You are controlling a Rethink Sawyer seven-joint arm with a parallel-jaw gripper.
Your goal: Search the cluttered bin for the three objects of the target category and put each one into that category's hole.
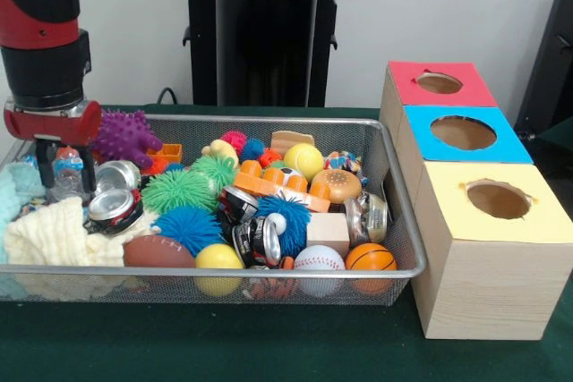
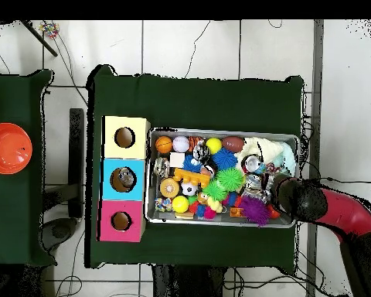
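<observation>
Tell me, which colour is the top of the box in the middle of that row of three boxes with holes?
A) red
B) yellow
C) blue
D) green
C: the blue-topped box sits between the red-topped box and the yellow-topped box in the front view, and the overhead view shows the same order beside the wire-mesh basket.

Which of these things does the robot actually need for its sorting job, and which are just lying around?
Part of the job:
- wire-mesh bin full of toys
- red-topped box, blue-topped box, yellow-topped box, each with a hole
- gripper, lowered into the bin

Just lying about:
- orange bowl-like object on the side table
</observation>
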